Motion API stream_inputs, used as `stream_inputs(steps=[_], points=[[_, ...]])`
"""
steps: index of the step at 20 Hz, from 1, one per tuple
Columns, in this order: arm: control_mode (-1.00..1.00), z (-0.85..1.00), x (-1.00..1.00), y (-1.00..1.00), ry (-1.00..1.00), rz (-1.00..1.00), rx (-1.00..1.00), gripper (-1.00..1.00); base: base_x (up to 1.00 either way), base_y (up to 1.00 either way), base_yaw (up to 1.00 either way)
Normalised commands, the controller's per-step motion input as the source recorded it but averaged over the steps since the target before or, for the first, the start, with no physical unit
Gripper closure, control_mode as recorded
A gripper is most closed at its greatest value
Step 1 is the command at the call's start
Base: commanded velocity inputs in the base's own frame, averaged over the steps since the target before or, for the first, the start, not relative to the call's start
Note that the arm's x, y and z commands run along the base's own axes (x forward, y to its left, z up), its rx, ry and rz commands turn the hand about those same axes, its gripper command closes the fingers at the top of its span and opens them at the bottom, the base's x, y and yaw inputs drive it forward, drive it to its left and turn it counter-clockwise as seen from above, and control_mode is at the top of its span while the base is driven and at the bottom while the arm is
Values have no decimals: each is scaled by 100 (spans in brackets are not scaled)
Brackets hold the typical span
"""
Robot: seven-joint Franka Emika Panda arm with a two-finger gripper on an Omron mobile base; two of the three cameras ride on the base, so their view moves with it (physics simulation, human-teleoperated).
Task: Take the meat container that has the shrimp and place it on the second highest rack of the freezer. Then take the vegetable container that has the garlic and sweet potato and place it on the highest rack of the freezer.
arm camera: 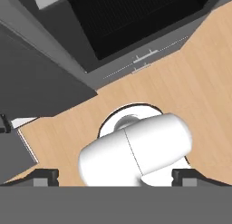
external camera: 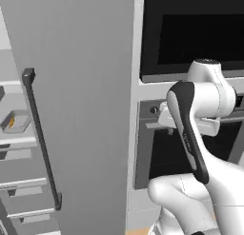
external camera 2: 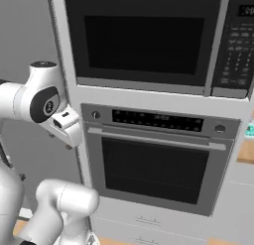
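The freezer (external camera: 86,110) stands open, its wide grey door with a black bar handle (external camera: 42,139) facing me. Inside at the far left, the meat container (external camera: 15,122) holding the small orange shrimp (external camera: 11,121) rests on a pale grey rack, with another rack above it. My gripper (arm camera: 117,177) is open, its two dark fingertips (arm camera: 45,175) far apart, nothing between them. It points down at the wooden floor. The white hand (external camera: 188,122) hangs in front of the wall oven, well to the right of the freezer door. The vegetable container with the garlic and sweet potato is out of view.
A black-fronted wall oven (external camera 2: 154,164) sits under a microwave (external camera 2: 144,40), right beside the freezer. The open door stands between my hand and the racks. Drawers (arm camera: 145,60) lie below the oven, above the wooden floor (arm camera: 199,82). Lower freezer racks (external camera: 24,181) show at the left.
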Motion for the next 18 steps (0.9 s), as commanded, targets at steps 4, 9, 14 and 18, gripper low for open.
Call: stream_inputs(steps=[4, 9, 14, 18], points=[[100, 0, 0, 0, 0, 0, 0, -100, 13, -100, 2], [100, 0, 0, 0, 0, 0, 0, -100, 15, -100, 1], [100, 0, 0, 0, 0, 0, 0, -100, 21, -100, 0], [100, 0, 0, 0, 0, 0, 0, -100, 23, -100, 1]])
